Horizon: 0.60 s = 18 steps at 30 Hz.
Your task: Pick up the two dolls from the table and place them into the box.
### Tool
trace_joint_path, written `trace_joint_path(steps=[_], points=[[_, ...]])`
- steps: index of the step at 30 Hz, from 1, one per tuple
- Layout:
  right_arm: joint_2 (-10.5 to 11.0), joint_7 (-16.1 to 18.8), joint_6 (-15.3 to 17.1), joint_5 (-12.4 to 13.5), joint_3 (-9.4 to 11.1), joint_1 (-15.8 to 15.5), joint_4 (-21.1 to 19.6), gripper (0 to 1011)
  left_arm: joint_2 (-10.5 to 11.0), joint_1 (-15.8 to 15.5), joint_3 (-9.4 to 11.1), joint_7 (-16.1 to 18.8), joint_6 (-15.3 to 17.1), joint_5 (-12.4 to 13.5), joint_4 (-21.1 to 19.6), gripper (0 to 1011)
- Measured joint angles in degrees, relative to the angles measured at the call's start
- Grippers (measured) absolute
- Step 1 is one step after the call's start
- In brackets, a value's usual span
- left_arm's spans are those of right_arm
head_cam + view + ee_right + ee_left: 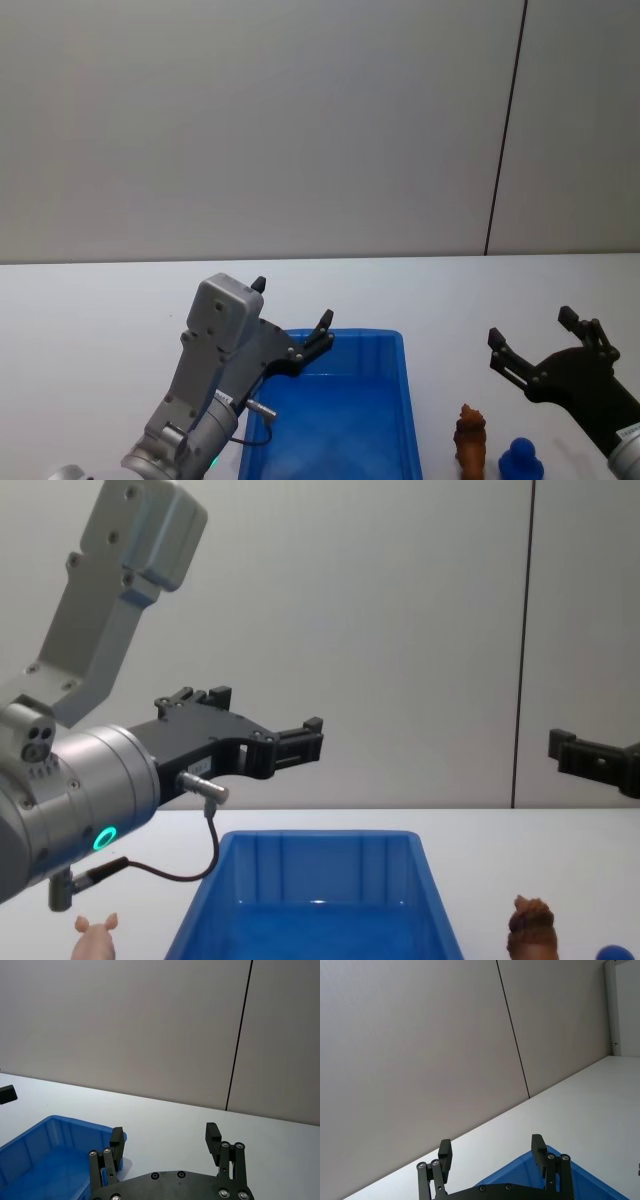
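The blue box [405, 400] sits on the white table [100, 320] in front of me and looks empty inside. A brown shaggy doll [470, 440] stands just right of it, with a rounded blue doll [521, 462] beside it. In the chest view a pink pig doll [96, 938] lies left of the box [320, 836]. My left gripper [292, 303] hovers open and empty above the box's far left corner. My right gripper [531, 327] hangs open and empty above the table, just beyond the brown and blue dolls.
A plain grey wall with a dark vertical seam [505, 130] stands behind the table. Bare tabletop stretches beyond the box and to both sides.
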Motion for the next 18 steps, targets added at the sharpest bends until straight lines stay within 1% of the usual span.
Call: trace_joint_path(steps=[18], points=[[0.0, 0.0, 0.0, 0.0, 0.0, 0.0, 0.0, 1001, 0.0, 0.0, 0.0, 0.0, 0.0, 0.0, 0.0, 1001]])
